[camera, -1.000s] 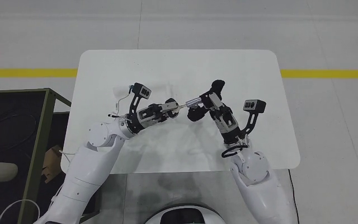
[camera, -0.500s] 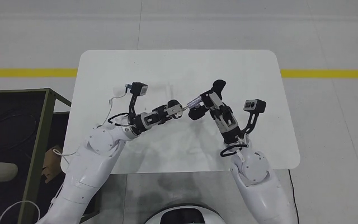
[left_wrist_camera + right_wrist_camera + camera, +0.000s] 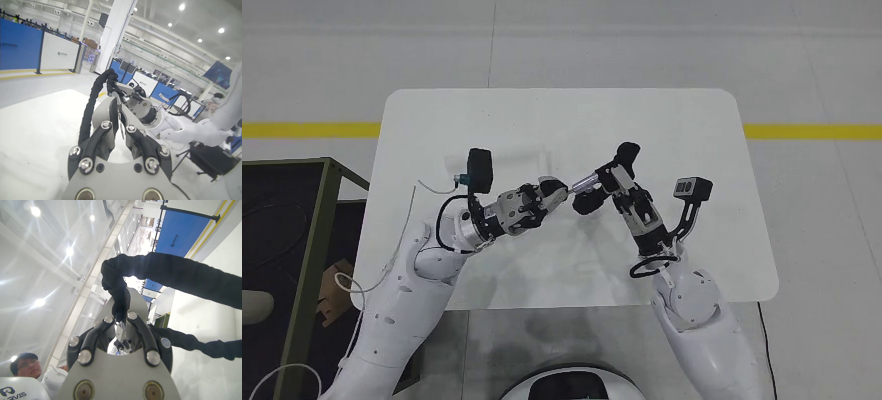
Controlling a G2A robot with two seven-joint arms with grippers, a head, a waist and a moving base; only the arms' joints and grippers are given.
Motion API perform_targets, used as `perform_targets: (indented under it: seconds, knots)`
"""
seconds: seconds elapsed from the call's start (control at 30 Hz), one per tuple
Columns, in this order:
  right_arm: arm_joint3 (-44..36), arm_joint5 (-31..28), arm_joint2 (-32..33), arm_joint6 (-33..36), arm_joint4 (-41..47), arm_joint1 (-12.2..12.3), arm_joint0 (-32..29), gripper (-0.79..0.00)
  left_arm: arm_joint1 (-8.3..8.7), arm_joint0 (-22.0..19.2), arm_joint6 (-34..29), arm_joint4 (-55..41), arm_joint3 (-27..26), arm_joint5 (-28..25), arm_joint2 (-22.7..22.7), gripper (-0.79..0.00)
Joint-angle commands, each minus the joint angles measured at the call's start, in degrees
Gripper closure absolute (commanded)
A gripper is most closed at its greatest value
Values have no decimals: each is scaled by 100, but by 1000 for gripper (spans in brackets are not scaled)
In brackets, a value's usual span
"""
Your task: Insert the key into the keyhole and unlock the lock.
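Both arms meet above the middle of the white table (image 3: 682, 130). My left gripper (image 3: 553, 189) (image 3: 118, 108) is shut on a flat silver key (image 3: 121, 125). The key's tip points into the end of the lock's metal cylinder (image 3: 585, 181) (image 3: 114, 93). My right gripper (image 3: 596, 189) (image 3: 122, 313) is shut on the lock's metal body (image 3: 121, 330). The lock's black fabric-covered cable (image 3: 628, 152) (image 3: 179, 273) (image 3: 88, 117) loops out past both grippers and hangs above the table. Whether the key is fully seated is hidden by the fingers.
A dark framed cart (image 3: 292, 230) stands beside the table's left edge. A yellow floor line (image 3: 812, 131) runs behind the table. Bare tabletop lies all around the two grippers.
The left wrist has rolled, with its camera swinging left and down and the forearm shifting, while its fingers stayed at the lock's end. The right arm has edged slightly left.
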Motion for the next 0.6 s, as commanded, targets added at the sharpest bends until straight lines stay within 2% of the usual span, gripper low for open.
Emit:
perform_targets:
  seconds: [0.0, 0.13, 0.27, 0.4, 0.43, 0.47, 0.53, 0.57]
  knots:
    - [3, 14, -11, -27, -29, -1, 12, 0, -26, 12, 738, 1225, -9, -34, 12, 0]
    - [-38, 84, -20, -62, -153, 2, 23, 0, -33, -53, 2061, 3280, -73, 94, 51, 0]
    - [-122, 175, 22, -134, -316, 12, -4, 0, -19, -71, 3389, 4547, 183, 509, 185, 0]
    - [-174, 261, 56, -226, -330, 16, -34, 0, -32, -142, 3940, 4619, 606, 755, 283, 0]
    - [-181, 272, 59, -226, -336, 17, -37, 0, -44, -152, 3960, 4428, 715, 768, 302, -83]
    - [-182, 274, 66, -234, -345, 19, -43, 0, -61, -174, 3953, 4154, 806, 828, 292, -323]
    - [-176, 270, 82, -252, -366, 22, -58, 0, -98, -186, 3752, 3506, 976, 902, 299, -262]
    - [-175, 273, 94, -266, -380, 24, -64, 0, -116, -195, 3595, 3079, 1038, 876, 305, -268]
